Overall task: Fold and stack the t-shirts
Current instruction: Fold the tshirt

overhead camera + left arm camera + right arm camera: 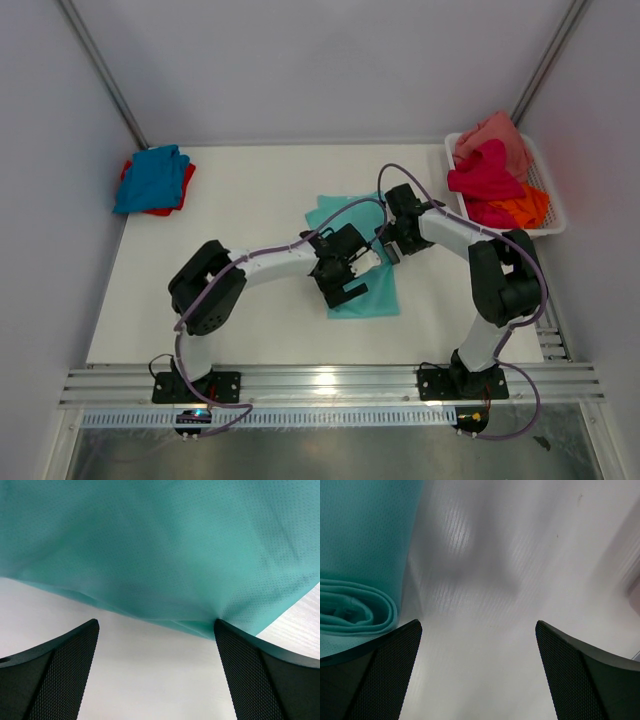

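Note:
The mint-teal t-shirt point(365, 293) lies partly folded in the middle of the table. My left gripper point(347, 283) hovers over its left part, open and empty. In the left wrist view the teal cloth point(165, 545) fills the upper half, its folded edge just beyond the left gripper point(156, 625). My right gripper point(389, 248) is open and empty beside the shirt's right edge. In the right wrist view the right gripper point(478, 625) is over bare table, with the shirt's rolled fold point(355, 605) to its left. A blue tee point(150, 176) lies on a red tee point(180, 192) at the far left.
A white mesh basket point(553, 205) stands at the far right with a salmon pink tee point(495, 135), a magenta tee point(485, 178) and an orange tee point(525, 208) in it. Grey walls close in the table. A metal rail point(320, 383) runs along the near edge.

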